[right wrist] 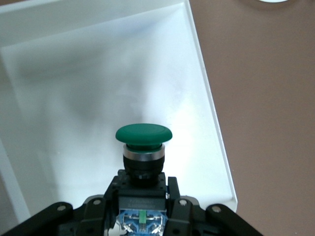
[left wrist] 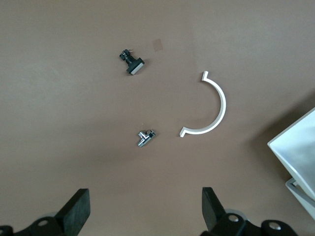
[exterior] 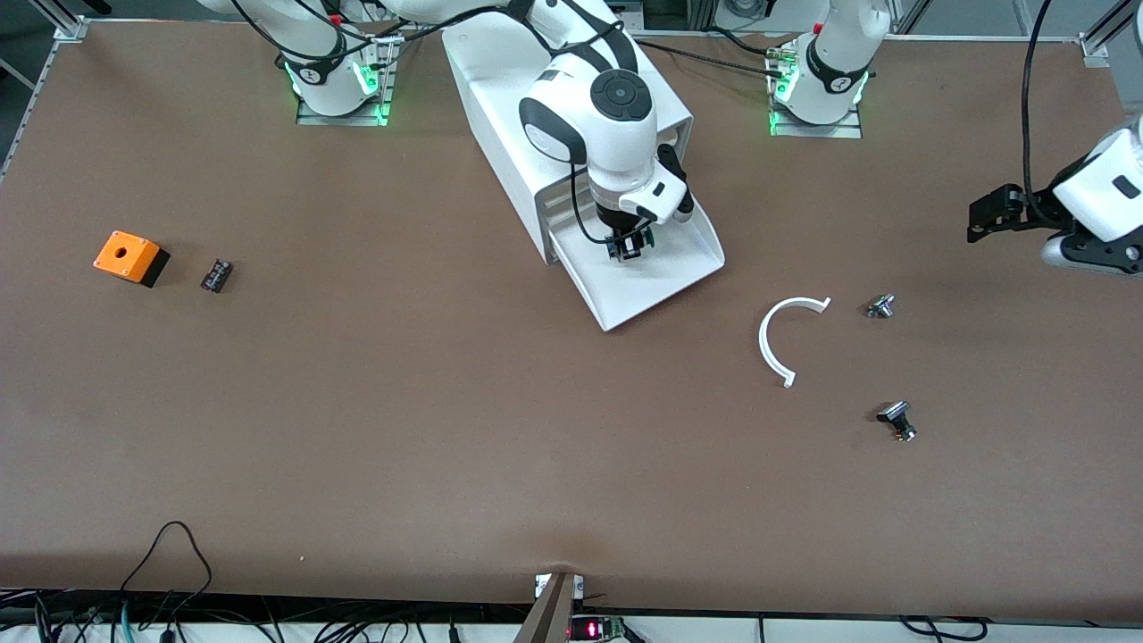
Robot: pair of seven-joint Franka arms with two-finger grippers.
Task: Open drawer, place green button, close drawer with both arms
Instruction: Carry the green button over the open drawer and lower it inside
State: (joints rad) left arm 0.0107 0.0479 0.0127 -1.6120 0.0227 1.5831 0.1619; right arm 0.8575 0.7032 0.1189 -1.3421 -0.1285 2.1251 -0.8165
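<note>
- I see one drawer pulled out of the white cabinet, its tray floor bare.
- My right gripper hangs over that open drawer, its fingers clamped on the black-and-blue body of the single green-capped button, cap pointing out over the tray.
- My left gripper waits over the table at the left arm's end, fingers spread wide with nothing between them.
- Below it lie three loose parts: one white curved strip, one silver T-shaped fitting, and one black and silver T-shaped fitting, which is nearer the front camera.
- Toward the right arm's end I count two items: one orange box and one small black block just beside it.
</note>
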